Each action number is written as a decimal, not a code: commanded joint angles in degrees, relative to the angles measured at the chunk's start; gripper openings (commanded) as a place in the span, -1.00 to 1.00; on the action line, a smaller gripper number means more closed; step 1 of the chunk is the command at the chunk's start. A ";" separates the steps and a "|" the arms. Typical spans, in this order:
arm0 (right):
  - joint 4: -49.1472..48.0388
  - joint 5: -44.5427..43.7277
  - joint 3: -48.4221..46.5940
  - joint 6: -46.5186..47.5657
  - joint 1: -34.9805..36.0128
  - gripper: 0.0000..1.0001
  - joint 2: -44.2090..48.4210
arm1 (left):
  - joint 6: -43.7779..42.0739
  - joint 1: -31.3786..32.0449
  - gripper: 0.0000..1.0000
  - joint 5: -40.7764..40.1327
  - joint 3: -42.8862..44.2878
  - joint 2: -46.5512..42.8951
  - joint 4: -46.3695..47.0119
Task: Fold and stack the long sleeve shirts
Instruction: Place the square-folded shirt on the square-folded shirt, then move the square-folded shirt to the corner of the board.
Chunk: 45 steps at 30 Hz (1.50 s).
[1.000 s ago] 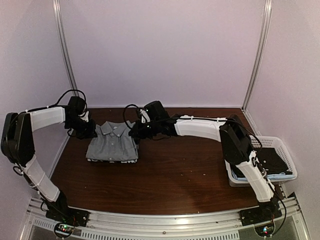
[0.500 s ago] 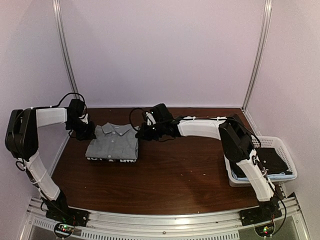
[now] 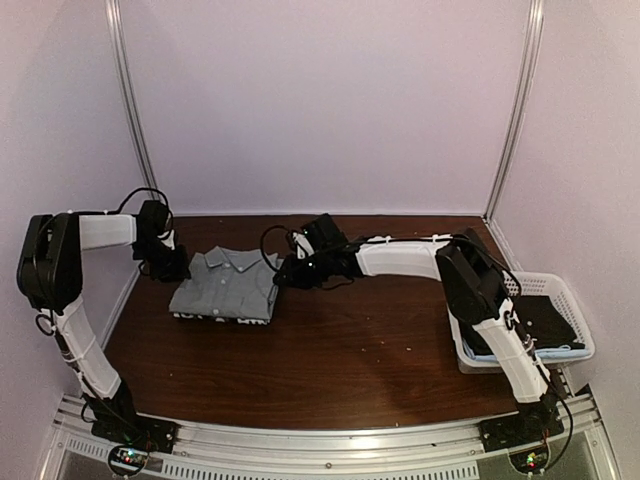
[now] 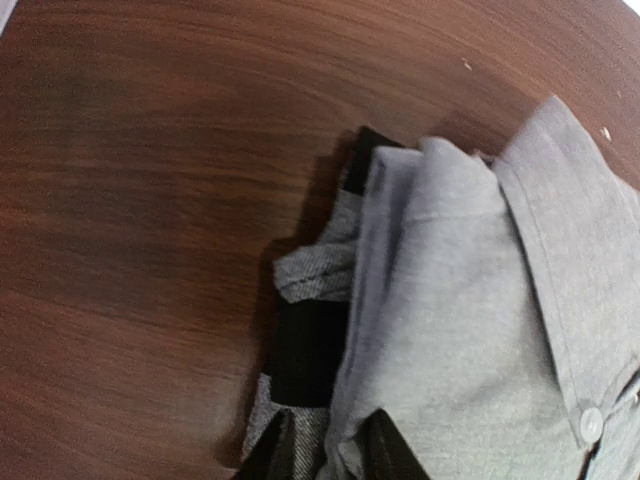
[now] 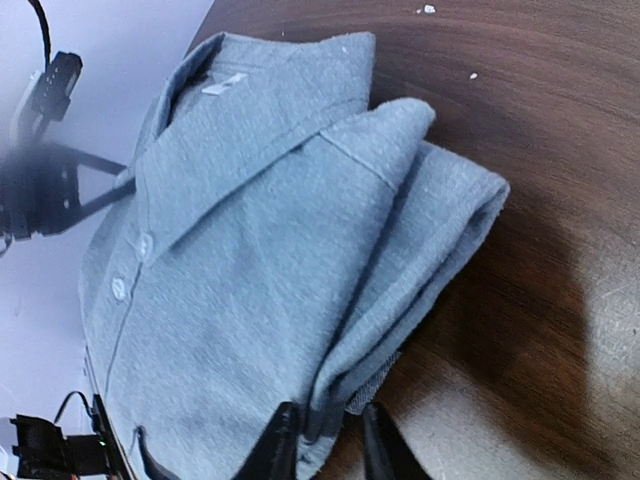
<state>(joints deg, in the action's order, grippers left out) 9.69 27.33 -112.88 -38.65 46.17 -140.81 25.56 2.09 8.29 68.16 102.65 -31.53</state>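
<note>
The plain grey long sleeve shirt point(image 3: 225, 283) lies folded, collar to the back, on top of the folded black-and-white checked one point(image 3: 218, 318), at the left rear of the table. My left gripper point(image 3: 178, 268) sits at the stack's left edge. In the left wrist view its jaws point(image 4: 330, 452) stand slightly apart, with the grey shirt point(image 4: 470, 330) and the checked shirt point(image 4: 300, 350) between them. My right gripper point(image 3: 284, 274) is at the right edge. It point(image 5: 330, 442) is slightly open around the grey fold point(image 5: 250, 270), and a strip of checked cloth point(image 5: 371, 393) shows under that fold.
A white slatted basket point(image 3: 560, 285) stands at the table's right edge, beside the right arm's base, with dark folded cloth point(image 3: 545, 320) in it. Pale walls close in the table on the left, back and right. Brown tabletop point(image 3: 350, 350) stretches in front of the stack.
Both grippers have gone from shut to slightly open at the stack's edges. The right arm has dropped lower and drawn back a little. The stack has settled flat.
</note>
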 commanded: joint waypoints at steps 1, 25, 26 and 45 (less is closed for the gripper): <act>2.31 -2.12 2.05 3.49 -0.38 -0.38 4.34 | -0.86 -1.29 -0.30 -6.97 2.60 0.03 -0.08; 5.09 -25.46 17.32 18.00 -2.66 1.00 33.66 | 5.19 23.91 0.55 -1.39 5.62 -9.61 -1.11; 4.55 -26.04 18.59 18.14 -2.99 1.00 35.14 | 5.62 25.93 0.56 -0.82 5.38 -9.70 -0.65; -9.30 -30.14 42.84 16.06 -8.63 1.00 57.44 | 12.79 42.36 0.63 7.17 -6.17 -7.78 6.03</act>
<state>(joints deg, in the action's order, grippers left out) 3.11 -2.11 -72.34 -23.09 37.74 -84.99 34.98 43.92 13.41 62.85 94.19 -30.00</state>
